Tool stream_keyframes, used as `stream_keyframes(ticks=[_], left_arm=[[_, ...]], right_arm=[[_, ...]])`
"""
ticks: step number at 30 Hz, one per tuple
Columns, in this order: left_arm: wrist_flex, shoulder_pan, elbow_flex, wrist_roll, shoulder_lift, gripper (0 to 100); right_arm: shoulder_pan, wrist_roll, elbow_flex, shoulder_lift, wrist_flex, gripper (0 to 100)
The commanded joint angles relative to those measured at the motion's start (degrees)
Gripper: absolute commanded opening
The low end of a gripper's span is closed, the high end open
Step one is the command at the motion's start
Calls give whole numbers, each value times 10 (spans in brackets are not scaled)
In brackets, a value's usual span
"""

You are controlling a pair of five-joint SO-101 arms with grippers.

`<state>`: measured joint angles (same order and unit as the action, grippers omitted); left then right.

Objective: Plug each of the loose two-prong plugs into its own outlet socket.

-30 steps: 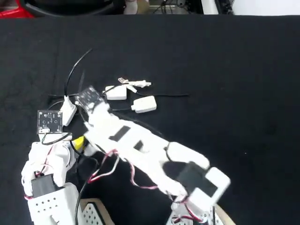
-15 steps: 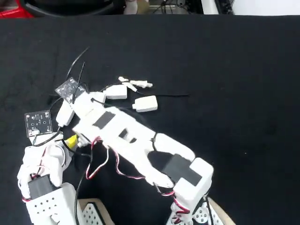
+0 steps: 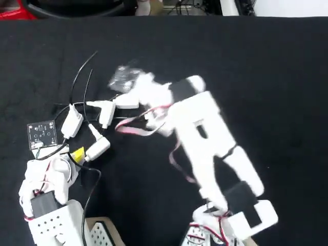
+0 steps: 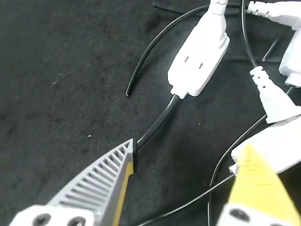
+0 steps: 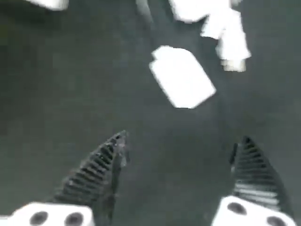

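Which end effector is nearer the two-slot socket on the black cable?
Left. The socket lies ahead of the left end effector; the right end effector hangs farther off, over a white block.

the right arm (image 3: 205,133) slants across the black surface (image 3: 277,77), its blurred tip near white corded connectors (image 3: 72,122); the left arm (image 3: 48,179) sits just beside them.

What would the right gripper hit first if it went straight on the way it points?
Most likely the white block, directly ahead of the right gripper and roughly in line with the gap between its open jaws. Depth is unclear.
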<state>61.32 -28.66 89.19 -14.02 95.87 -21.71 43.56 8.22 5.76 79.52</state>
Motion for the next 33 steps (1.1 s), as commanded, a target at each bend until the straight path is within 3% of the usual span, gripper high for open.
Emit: stream_keyframes(ticks=[1, 5, 7, 12, 17, 33], left_arm=[[-10, -4, -20, 4, 4, 339], [-10, -4, -19, 4, 4, 339], [-10, -4, -18, 4, 4, 339], [-10, -3, -17, 4, 4, 339], [-10, -1, -17, 4, 4, 339], [-10, 8, -15, 3, 4, 339]], right_arm=[[75, 63, -19, -32, -125, 270], [68, 150, -49, -142, -171, 159], [53, 171, -90, -202, -174, 165], [33, 172, -233, -327, -164, 247], [31, 171, -337, -400, -137, 247], [18, 124, -373, -502, -175, 247]])
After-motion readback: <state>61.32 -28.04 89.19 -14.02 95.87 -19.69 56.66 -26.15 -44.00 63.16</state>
